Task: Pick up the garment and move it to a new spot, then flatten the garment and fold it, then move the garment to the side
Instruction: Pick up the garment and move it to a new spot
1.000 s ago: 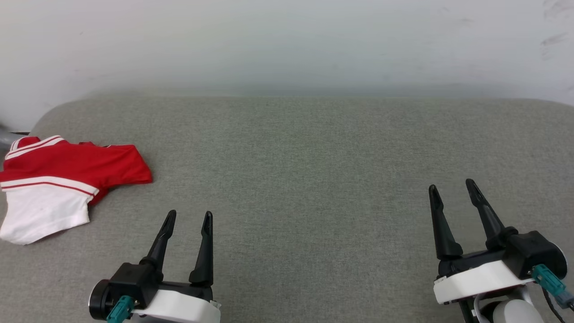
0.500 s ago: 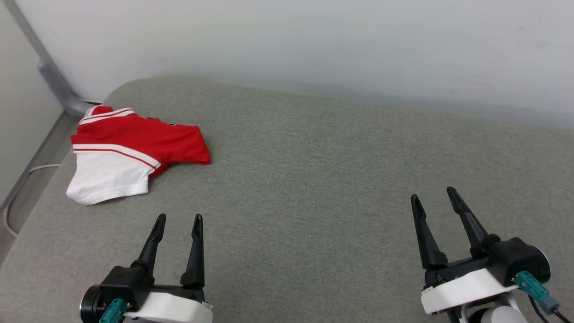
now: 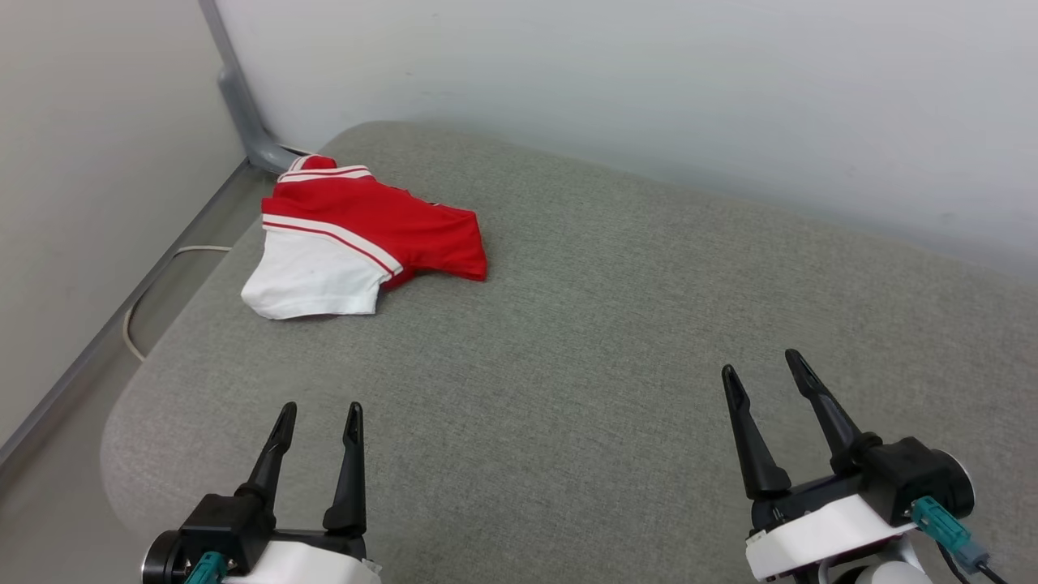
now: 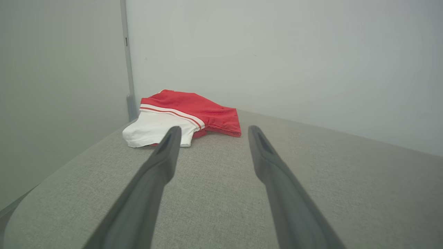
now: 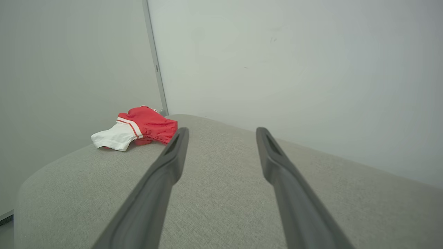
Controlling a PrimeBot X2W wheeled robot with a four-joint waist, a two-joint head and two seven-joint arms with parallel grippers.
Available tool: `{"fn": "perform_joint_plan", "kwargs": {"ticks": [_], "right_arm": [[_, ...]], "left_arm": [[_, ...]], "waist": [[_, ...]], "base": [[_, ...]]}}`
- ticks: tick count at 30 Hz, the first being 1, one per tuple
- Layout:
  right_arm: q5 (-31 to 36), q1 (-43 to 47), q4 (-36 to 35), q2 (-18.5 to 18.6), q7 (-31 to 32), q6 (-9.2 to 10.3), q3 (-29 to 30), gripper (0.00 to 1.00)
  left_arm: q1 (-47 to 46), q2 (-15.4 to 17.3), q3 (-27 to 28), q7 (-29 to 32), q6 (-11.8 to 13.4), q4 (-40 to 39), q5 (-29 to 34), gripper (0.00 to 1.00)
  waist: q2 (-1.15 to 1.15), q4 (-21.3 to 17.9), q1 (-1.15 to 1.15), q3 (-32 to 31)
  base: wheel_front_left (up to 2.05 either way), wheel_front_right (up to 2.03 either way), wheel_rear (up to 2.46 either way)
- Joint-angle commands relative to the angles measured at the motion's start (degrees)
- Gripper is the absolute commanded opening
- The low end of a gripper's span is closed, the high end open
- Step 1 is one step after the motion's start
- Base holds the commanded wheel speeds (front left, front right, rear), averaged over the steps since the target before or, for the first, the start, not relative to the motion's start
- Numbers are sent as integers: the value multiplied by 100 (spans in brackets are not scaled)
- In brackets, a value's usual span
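Garment looks light, soft, limp; I would pinch its raised red fold. Left end effector and right end effector stand spread, empty.

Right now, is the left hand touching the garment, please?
No, the left hand hovers open, well short of the garment.

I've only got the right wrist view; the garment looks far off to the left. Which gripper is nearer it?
Observer: The left gripper; in the head view the garment lies straight ahead of it, the right gripper far across the cushion.
Operator: Is the left open?
Observer: Yes, fingers apart, nothing between them.
Operator: Anything beside that edge?
Observer: A pale cable lies on the floor left of the cushion.
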State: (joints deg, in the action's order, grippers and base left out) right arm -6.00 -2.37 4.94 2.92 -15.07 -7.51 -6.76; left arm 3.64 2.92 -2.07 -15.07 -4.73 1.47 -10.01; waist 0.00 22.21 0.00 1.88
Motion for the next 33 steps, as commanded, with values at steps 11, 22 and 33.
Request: {"fn": "perform_joint_plan", "kwargs": {"ticks": [11, 22, 33], "right_arm": [[-63, 83, 23, -7, -15, 4, -89, 100], [383, -136, -160, -6, -15, 4, -36, 100], [982, -430, -790, 298, -15, 4, 43, 100]], "left_arm": [[101, -5, 94, -16, -17, -97, 85, 100], [-384, 83, 339, -16, -132, 61, 237, 100], [-2434, 1194, 161, 535, -271, 1911, -747, 100]], "waist": [[0, 223, 0, -74], [0, -103, 0, 607], [0, -472, 0, 1903]], "base": [[0, 0, 0], [0, 0, 0], [0, 0, 0]]}}
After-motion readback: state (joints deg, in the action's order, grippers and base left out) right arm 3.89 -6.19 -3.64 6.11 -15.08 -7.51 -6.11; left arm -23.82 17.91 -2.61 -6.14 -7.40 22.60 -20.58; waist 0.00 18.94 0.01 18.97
